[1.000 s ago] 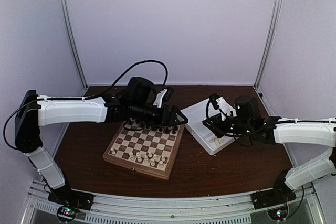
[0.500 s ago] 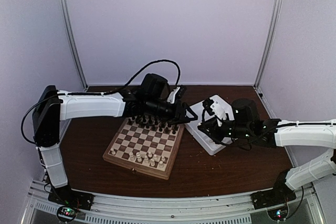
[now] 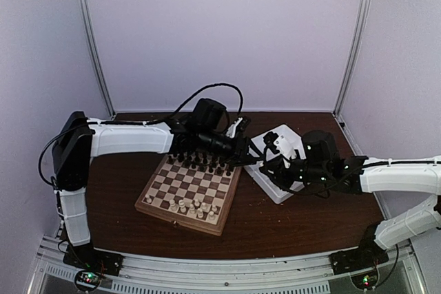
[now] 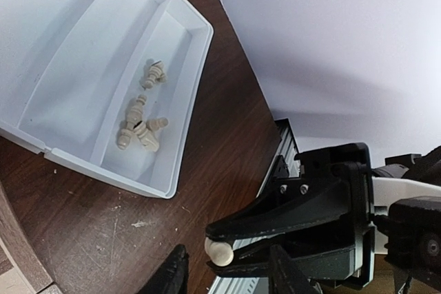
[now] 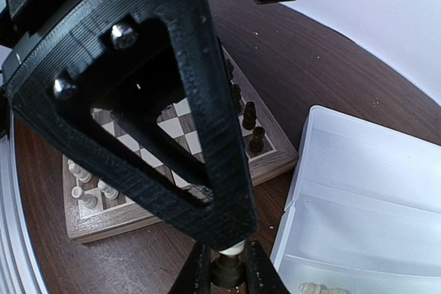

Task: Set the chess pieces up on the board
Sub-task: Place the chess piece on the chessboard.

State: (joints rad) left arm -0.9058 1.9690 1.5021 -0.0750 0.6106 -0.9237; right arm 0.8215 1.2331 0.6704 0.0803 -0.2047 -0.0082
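Note:
The board (image 3: 160, 196) lies left of centre, with cream chess pieces (image 3: 193, 206) along its near rows and dark pieces (image 3: 200, 162) along its far rows. My right gripper (image 3: 265, 166) is shut on one cream piece (image 4: 220, 253) and holds it above the table between the board and the white tray (image 3: 279, 194). My left gripper (image 3: 247, 156) is open and meets it there. Its fingers (image 4: 173, 273) flank the held piece, and one finger tip (image 5: 220, 225) touches the piece's cream top (image 5: 229, 247). Several more cream pieces (image 4: 141, 125) lie in the tray.
The tray (image 4: 83, 53) sits right of the board on the dark wooden table. The board's far right corner (image 5: 272, 163) lies just below the grippers. Dark pieces (image 5: 251, 122) stand at that corner. The booth walls close in the back and sides.
My left arm has swung right from over the board's far row to the right gripper. My right gripper has moved left from over the tray with the piece.

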